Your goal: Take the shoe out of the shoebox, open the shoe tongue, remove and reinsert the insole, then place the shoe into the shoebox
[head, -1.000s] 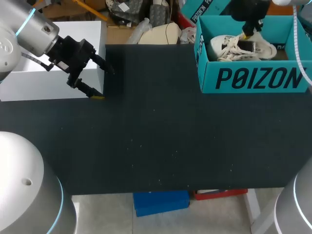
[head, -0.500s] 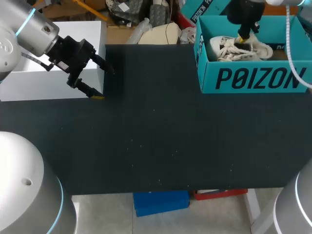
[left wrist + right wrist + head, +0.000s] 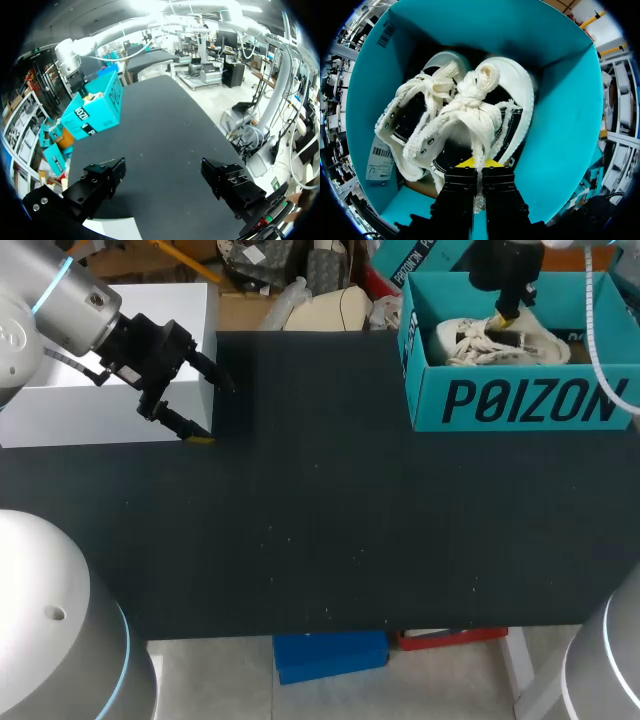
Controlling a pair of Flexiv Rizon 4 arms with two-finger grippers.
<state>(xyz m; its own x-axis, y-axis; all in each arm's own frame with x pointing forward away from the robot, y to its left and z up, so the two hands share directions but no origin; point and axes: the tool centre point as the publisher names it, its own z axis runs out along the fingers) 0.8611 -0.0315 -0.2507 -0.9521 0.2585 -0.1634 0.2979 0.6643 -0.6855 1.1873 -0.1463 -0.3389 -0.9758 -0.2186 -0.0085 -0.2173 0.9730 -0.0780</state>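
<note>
- Shoebox (image 3: 520, 400), teal, open-topped: stands at the far right of the black table (image 3: 320, 520).
- Shoe (image 3: 470, 115), white with frayed laces: lies inside the shoebox.
- Right gripper (image 3: 474, 172): lowered into the shoebox, fingers drawn together and pinching the shoe's lace and upper.
- Left gripper (image 3: 212, 412): fingers wide apart, holding nothing, over the table's left edge, just beside a white box (image 3: 60, 410), well apart from the shoebox.

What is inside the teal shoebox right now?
Seemingly two white sneakers with knotted laces, and the right gripper clamped on one. The shoebox floor beneath them is mostly covered.
</note>
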